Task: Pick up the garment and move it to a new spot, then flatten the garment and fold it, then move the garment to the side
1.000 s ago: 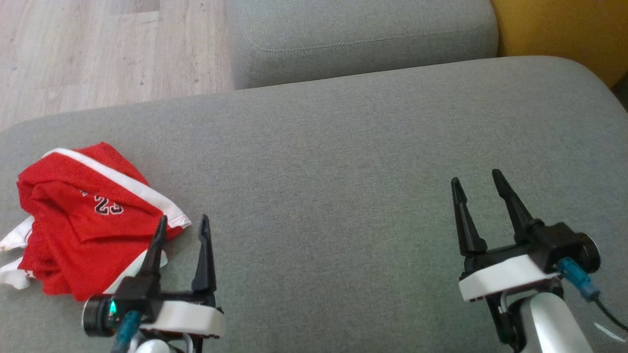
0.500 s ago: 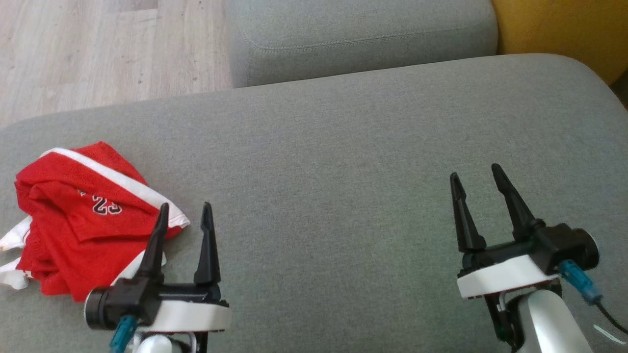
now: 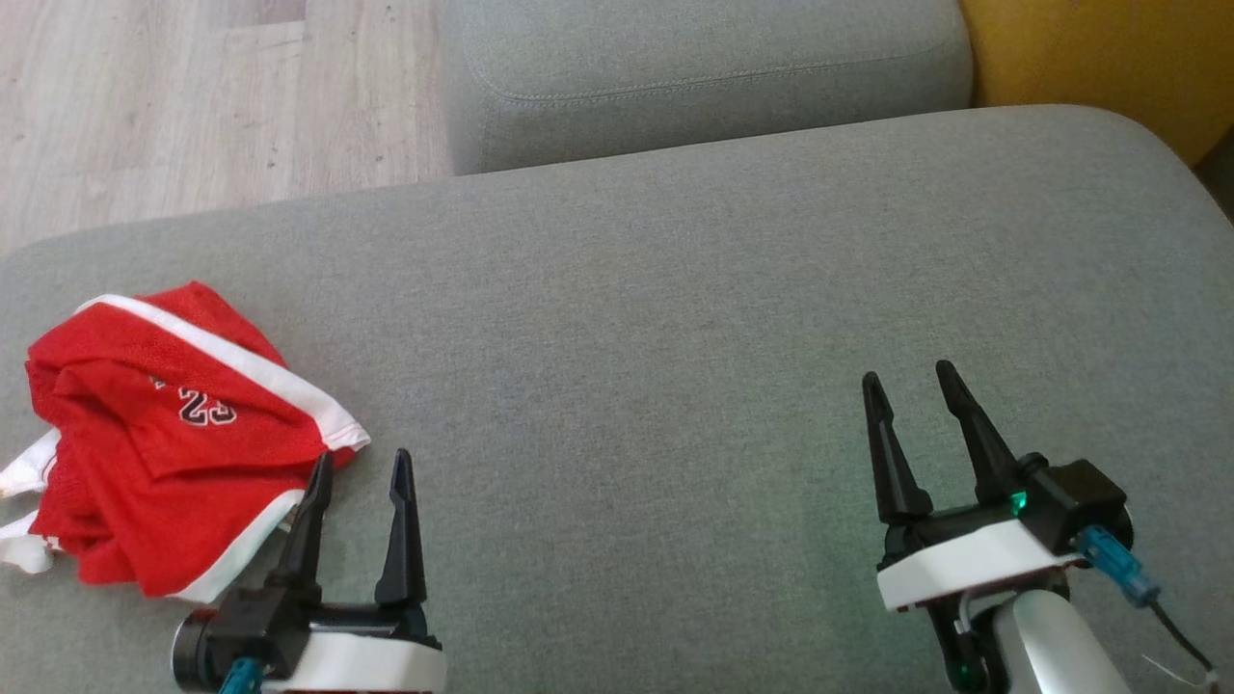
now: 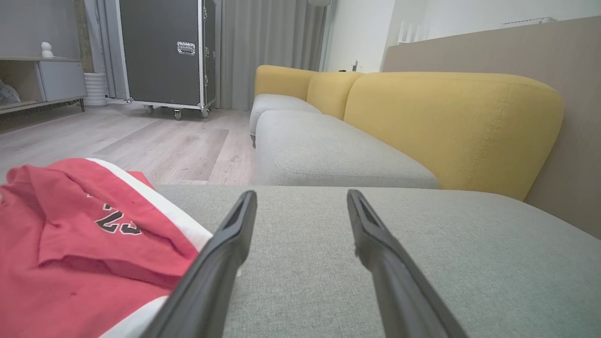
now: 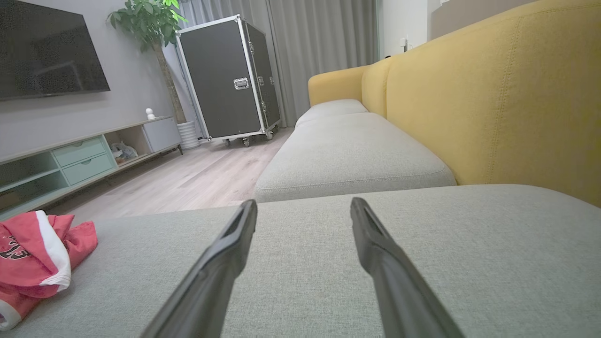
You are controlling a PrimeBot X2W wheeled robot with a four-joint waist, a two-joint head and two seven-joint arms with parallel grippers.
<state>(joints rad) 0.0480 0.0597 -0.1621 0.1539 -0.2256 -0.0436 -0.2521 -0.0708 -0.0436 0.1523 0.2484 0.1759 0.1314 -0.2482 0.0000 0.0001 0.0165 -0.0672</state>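
number 23 on red garment [image 3: 183,434]

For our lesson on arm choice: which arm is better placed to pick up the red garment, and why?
Probably the left. The left gripper stands open right beside the red garment; the right gripper is far across the grey cushion.

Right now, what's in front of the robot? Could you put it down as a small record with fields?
Surface: grey sofa cushion
Garment: red garment with white trim and a number, in a rumpled heap at the cushion's left end
Left tool: open, empty, just beside the garment's right edge
Right tool: open, empty, over bare cushion, well apart from the garment
Behind: wooden floor, yellow backrest
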